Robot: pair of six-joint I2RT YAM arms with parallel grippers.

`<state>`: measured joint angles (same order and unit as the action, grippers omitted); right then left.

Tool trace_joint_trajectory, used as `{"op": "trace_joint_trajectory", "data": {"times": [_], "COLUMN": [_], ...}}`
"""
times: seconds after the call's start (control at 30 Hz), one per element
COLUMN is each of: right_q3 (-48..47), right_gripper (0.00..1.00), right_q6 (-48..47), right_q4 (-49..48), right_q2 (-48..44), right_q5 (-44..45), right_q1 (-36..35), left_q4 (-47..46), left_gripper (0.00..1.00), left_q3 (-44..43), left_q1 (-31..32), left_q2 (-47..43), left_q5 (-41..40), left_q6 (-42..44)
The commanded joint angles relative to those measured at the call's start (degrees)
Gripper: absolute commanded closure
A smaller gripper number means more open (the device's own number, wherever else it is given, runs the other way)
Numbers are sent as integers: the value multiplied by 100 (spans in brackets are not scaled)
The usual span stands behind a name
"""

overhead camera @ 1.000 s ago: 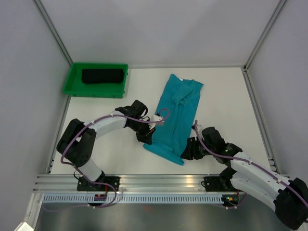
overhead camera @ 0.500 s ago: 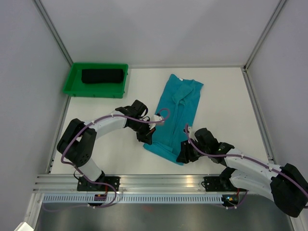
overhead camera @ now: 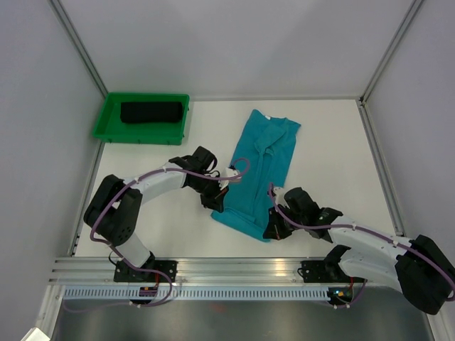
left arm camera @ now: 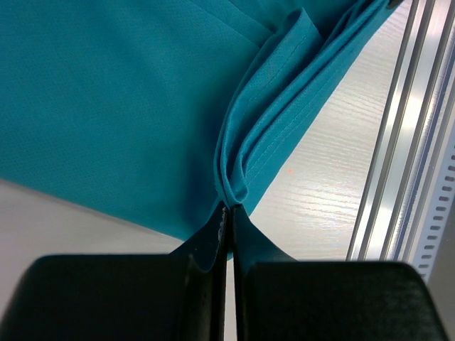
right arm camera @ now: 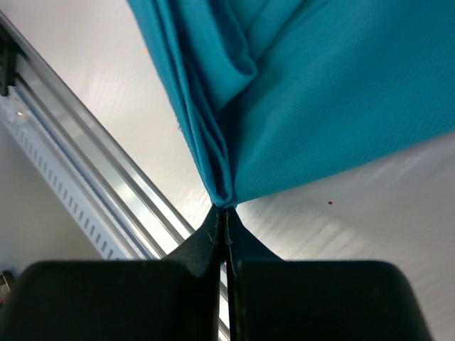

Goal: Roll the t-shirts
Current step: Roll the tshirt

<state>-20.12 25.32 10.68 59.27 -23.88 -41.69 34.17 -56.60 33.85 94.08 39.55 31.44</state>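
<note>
Plain teal t-shirt (overhead camera: 263,167), black t-shirt (overhead camera: 151,112), green tray (overhead camera: 142,132), white table (overhead camera: 334,142)

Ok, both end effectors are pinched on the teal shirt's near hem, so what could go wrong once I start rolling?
1. The left end effector and right end effector each hold only a hem corner of the teal t-shirt by their very tips; it may slip out.
2. The shirt lies slanted with bunched layers, so the roll may go crooked.
3. The hem sits near the rail; an arm might hit it.
</note>
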Motion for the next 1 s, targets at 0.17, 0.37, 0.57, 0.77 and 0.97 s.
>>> {"op": "trace_joint_trajectory", "data": {"times": [0.17,0.37,0.57,0.77,0.97], "right_q3": [-493,-941,-1108,-1090,-757], "right_gripper": [100,100,100,100,99], "right_q6": [70,-150,-440,-299,262], "right_q4": [5,136,725,566,813], "right_q2": [-66,375,533,1157,1114], "right_q5": [-108,-441,-749,-1937,-1718], "right_q1": [29,337,460,188,56], "left_q4": [-191,-499,-491,-245,160], "left_gripper": [98,98,98,98,98], "left_q3": [-167,-185,-167,-220,17], "left_q1": [-159,-247,-326,-317,-151], "left_q2": [-66,-13,-65,-118,-276], "left_q5": [-87,-474,-422,104,360], "left_q6": [-50,-173,-139,265,486]}}
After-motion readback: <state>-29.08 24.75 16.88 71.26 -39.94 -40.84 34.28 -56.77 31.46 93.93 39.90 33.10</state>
